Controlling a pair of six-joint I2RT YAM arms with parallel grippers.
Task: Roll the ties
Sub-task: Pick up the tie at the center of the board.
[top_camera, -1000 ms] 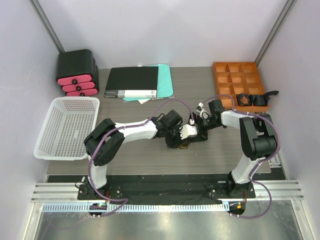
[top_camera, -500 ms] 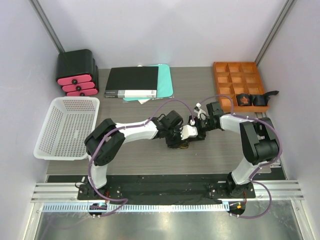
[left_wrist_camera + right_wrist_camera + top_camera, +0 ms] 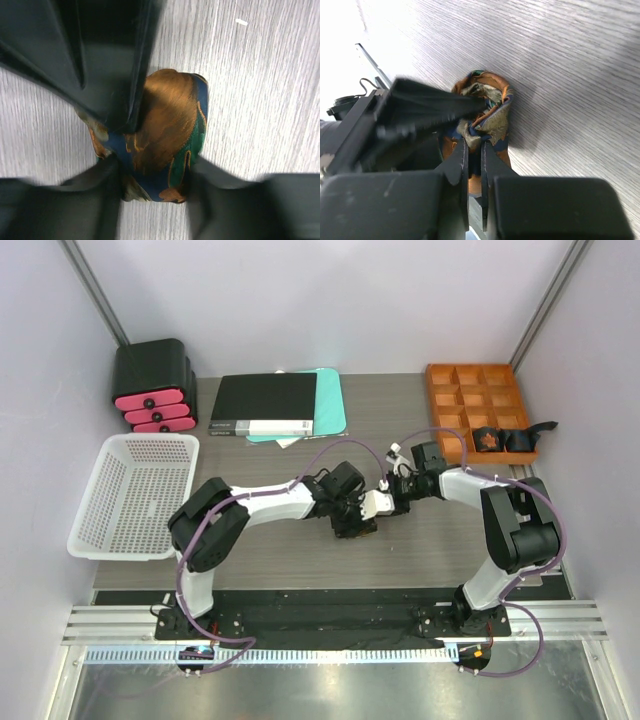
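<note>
My left hand (image 3: 155,182) clamps the rolled tie (image 3: 170,120) on the counter (image 3: 260,100) so it cannot unwind, while my right hand (image 3: 474,150) pinches its outer fabric.

Right wrist view. The right gripper (image 3: 474,142) enters from the near edge, its two dark fingers (image 3: 457,165) drawn almost together with only a narrow slit between them. Their tips pinch a fold of the tie (image 3: 487,112). The tie is a compact roll of orange-brown fabric with blue and green patches and a pale grey-beige lining showing in its folds. It rests on the grey wood-grain table (image 3: 560,60), casting a soft shadow to its right. From the left the left gripper (image 3: 462,116) reaches in, dark and ribbed, its upper finger tip touching the roll's far side. The far left corner is washed out white and crossed by a thin dark rail (image 3: 372,62).
</note>
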